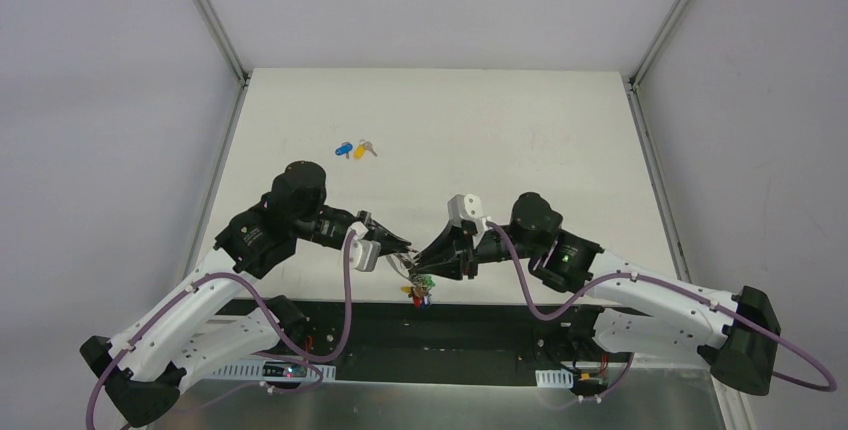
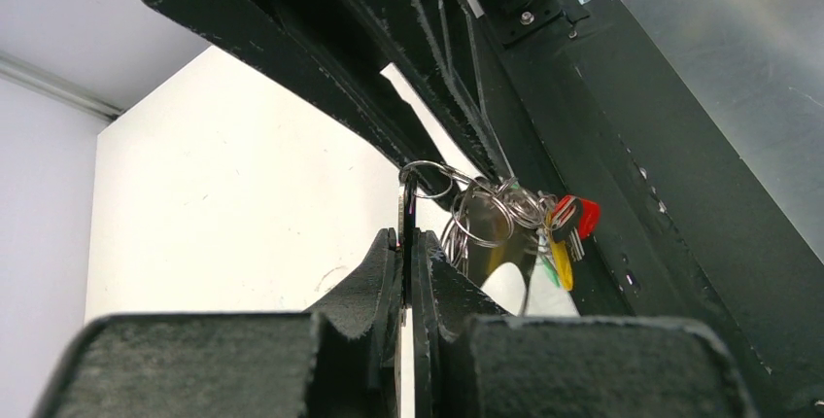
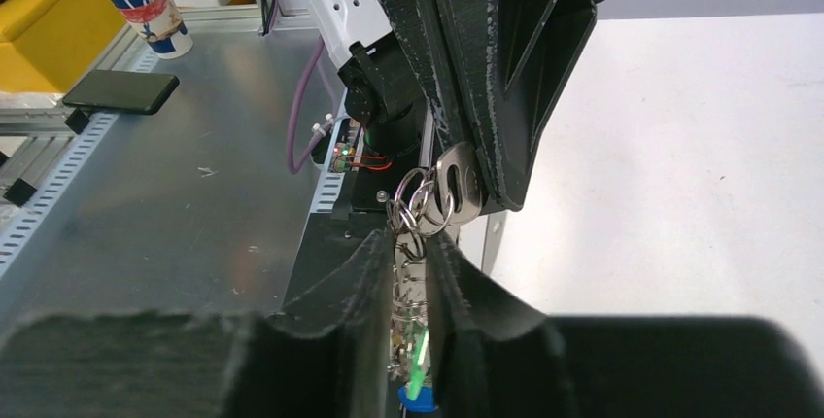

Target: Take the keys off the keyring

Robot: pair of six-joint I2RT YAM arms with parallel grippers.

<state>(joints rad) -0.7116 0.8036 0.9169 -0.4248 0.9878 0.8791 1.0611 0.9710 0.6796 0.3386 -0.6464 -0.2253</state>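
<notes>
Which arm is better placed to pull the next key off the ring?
Probably left: the left gripper pinches one single key, the right gripper is closing on the ring bunch as an anchor, and the two loose keys lie on the left arm's side.

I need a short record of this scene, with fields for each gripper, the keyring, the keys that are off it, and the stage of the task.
left gripper: shut on a flat silver piece joined to the rings, possibly a key
right gripper: closing on the keyring
keyring: between both grippers at the near edge of the table
hanging keys: red, yellow and green heads, on the ring
loose keys: blue key and yellow key, side by side on the table
stage: two keys off, several not yet removed
</notes>
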